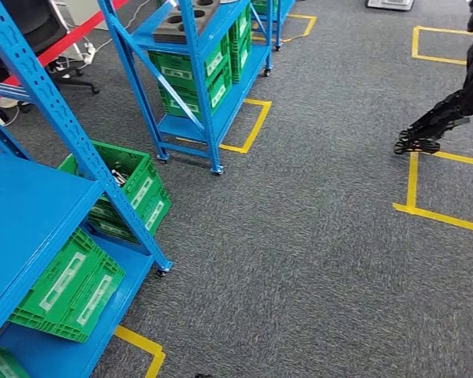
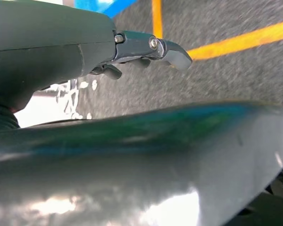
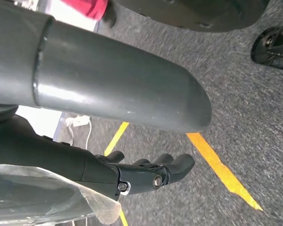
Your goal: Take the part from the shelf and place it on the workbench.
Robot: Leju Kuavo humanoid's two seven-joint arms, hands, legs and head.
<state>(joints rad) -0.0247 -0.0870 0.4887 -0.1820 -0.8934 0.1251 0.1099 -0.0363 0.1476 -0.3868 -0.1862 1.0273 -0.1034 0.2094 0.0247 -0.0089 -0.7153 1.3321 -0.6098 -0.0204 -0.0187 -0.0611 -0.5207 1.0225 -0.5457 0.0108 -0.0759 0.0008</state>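
Blue shelves and grey carpet are seen from above, with both hands hanging over the floor.

A grey part point(image 1: 184, 22) with round holes lies on the far shelf point(image 1: 207, 102), above green crates point(image 1: 192, 75). On the near shelf point(image 1: 26, 213) more crates point(image 1: 70, 287) are stacked. Yellow tape point(image 1: 412, 185) marks the carpet point(image 1: 293, 236). The left hand point(image 2: 147, 52) is seen with fingers stretched out and nothing held. The right hand point(image 3: 151, 172) likewise holds nothing, its fingers extended and slightly apart.
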